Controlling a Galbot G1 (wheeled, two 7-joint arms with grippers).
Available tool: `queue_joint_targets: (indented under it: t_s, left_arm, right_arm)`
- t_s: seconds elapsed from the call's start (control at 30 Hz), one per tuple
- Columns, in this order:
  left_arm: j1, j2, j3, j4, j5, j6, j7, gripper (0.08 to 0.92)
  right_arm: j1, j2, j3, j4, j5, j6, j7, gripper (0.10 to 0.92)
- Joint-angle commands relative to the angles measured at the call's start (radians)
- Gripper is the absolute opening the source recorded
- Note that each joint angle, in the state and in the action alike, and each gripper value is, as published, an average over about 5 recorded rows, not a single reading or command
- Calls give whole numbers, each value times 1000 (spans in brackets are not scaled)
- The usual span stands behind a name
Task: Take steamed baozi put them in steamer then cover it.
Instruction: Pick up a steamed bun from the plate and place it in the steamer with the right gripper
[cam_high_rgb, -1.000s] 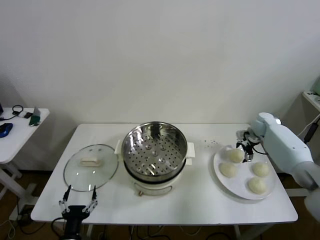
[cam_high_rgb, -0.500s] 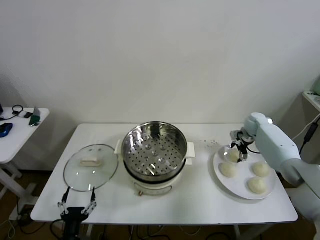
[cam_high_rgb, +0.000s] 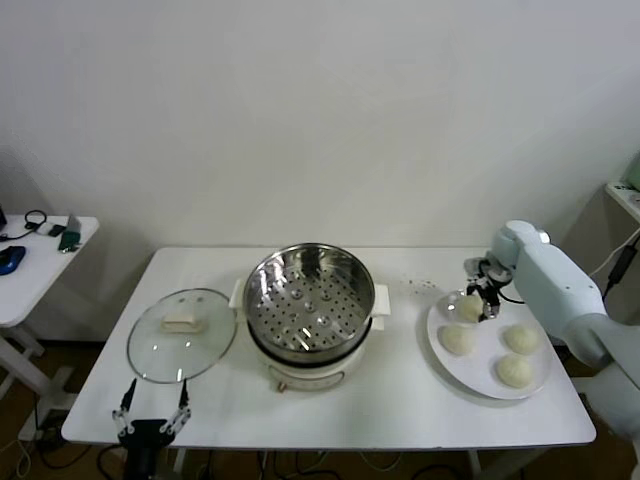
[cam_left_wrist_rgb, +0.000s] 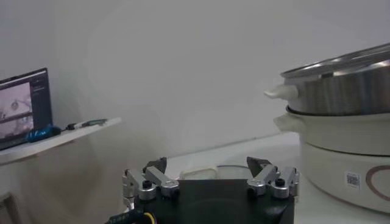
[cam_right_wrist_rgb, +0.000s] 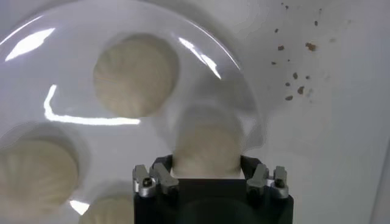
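The steamer (cam_high_rgb: 310, 300) stands open at mid-table with its perforated tray bare; it also shows in the left wrist view (cam_left_wrist_rgb: 341, 91). The cover (cam_high_rgb: 182, 335) lies flat to its left. My right gripper (cam_high_rgb: 483, 303) is open around one steamed baozi (cam_high_rgb: 467, 307) at the far-left part of the white plate (cam_high_rgb: 440, 362). In the right wrist view the gripper (cam_right_wrist_rgb: 206, 163) has this bun (cam_right_wrist_rgb: 205, 149) between its jaws. Three more baozi (cam_high_rgb: 457, 340) stay on the plate. My left gripper (cam_high_rgb: 152, 420) hangs open and empty by the table's front left edge.
Brown crumbs (cam_high_rgb: 420, 286) lie on the table between steamer and plate. A small side table (cam_high_rgb: 30, 262) with gadgets stands at the far left. A shelf edge (cam_high_rgb: 625, 192) shows at the far right. The wall runs close behind the table.
My right gripper barely moved over the plate and began to close around the baozi. The left gripper has sunk a little lower at the table's front edge.
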Motion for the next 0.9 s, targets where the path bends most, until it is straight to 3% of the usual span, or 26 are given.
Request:
queue_joint_targets:
  t_s: [0.03,0.27,0.43,0.67,0.9]
  left_arm:
    - [6,0,-1,-3,-6,0,0,823]
    - [20,-2,0,-12,-3,-2,-9,823]
    - [26,-9,-1,-24,-1,-2,-12,823]
    - [41,-5,-7,-29,-5,-3,-13,823]
    - [58,-1,-6,-26,-5,-9,-14,823]
  right_arm:
    - [174,-59,-256,200,171,16,-36,729]
    - [418,-18,-506,354,300,59,-42,729]
    - [537,60,-571,479,256,182,-36,729]
    - [582,182,-611,655,264,224,-36,729]
    - [526,291,-604,699,188,275,-21,729]
